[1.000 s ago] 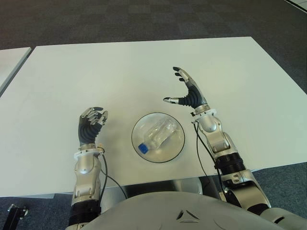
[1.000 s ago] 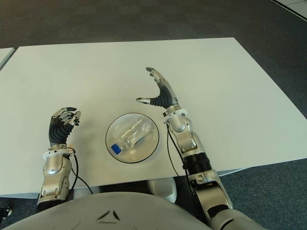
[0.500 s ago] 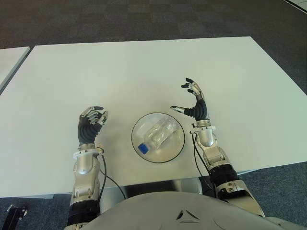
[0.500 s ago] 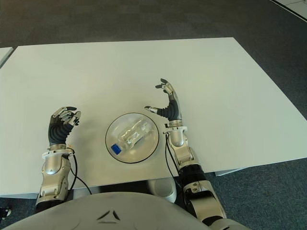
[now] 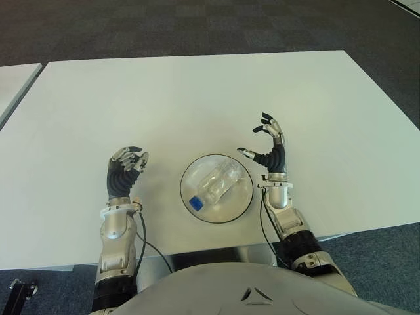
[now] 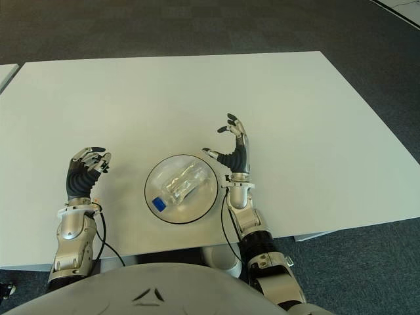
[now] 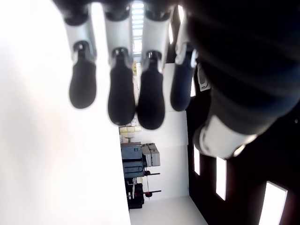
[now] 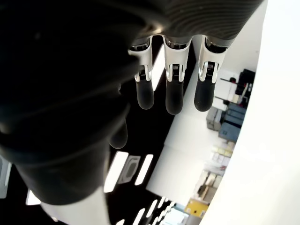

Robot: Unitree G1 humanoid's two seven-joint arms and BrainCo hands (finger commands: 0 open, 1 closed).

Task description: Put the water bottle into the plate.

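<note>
A clear water bottle (image 5: 214, 185) with a blue cap lies on its side inside the round glass plate (image 5: 239, 200) near the table's front edge. My right hand (image 5: 266, 144) is raised just right of the plate, fingers spread and relaxed, holding nothing. To the left of the plate my left hand (image 5: 126, 164) stands upright with its fingers loosely curled and empty; the left wrist view shows those fingers (image 7: 122, 93) hanging free.
The white table (image 5: 197, 98) stretches far beyond the plate. A second white table edge (image 5: 13, 82) shows at the far left. Dark carpet surrounds both.
My right hand has drawn back toward the front edge and lowered, its fingers curling slightly. The bottle, the plate and the left hand have not moved.
</note>
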